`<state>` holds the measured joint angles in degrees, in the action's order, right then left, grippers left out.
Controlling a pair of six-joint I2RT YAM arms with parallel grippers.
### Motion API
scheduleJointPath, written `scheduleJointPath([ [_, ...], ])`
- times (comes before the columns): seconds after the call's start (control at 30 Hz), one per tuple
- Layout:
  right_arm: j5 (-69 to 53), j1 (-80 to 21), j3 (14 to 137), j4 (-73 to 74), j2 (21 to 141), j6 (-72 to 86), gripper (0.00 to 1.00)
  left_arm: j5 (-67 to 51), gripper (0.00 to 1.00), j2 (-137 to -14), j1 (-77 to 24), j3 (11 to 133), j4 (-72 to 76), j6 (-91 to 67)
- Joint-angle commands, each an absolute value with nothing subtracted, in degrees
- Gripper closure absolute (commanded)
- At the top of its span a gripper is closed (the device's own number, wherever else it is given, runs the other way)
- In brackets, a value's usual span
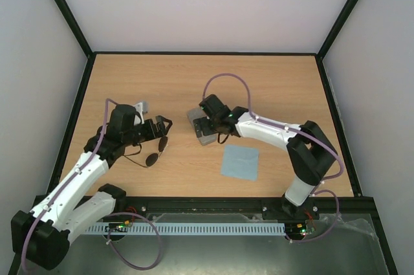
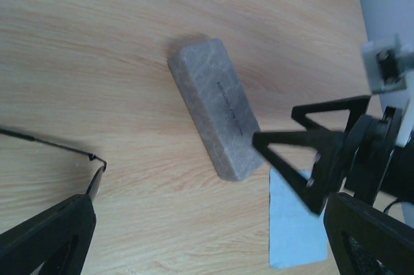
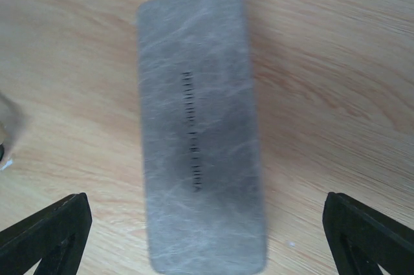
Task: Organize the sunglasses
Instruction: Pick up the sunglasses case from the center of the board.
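The sunglasses (image 1: 157, 151), with a thin dark frame and two dark lenses, lie on the wooden table just below my left gripper (image 1: 162, 129). In the left wrist view only a thin temple arm and hinge (image 2: 90, 156) show, beside the left finger (image 2: 48, 236). My left gripper (image 2: 207, 242) is wide open and empty. The grey rectangular case (image 1: 199, 126) lies closed at mid-table. It also shows in the left wrist view (image 2: 217, 110) and the right wrist view (image 3: 197, 132). My right gripper (image 1: 210, 120) hovers over the case, and in its own view (image 3: 207, 239) it is wide open and straddles the case's near end.
A light blue square cloth (image 1: 239, 162) lies flat on the table to the right of the case; it also shows in the left wrist view (image 2: 294, 230). My right gripper's black fingers (image 2: 320, 149) stand in the left wrist view. A black frame (image 1: 81, 107) borders the table.
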<state>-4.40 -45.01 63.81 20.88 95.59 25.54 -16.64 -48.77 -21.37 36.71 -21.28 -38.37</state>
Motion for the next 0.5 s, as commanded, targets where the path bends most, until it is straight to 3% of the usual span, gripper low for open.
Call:
scheduleJointPath([
  [0.0,1.0,-48.29,70.06,26.1,98.79,22.02,0.02,-15.87,0.01,-50.85,-21.54,40.3,-24.22,-36.75],
  [0.17,4.82,-48.34,77.61,31.08,103.14,18.71,0.03,-14.88,0.0,-45.86,-21.54,36.94,-22.2,-38.83],
  [0.47,-0.28,-48.34,79.59,30.74,107.51,15.35,0.07,-13.8,0.01,-46.35,-22.49,35.64,-20.2,-42.05],
])
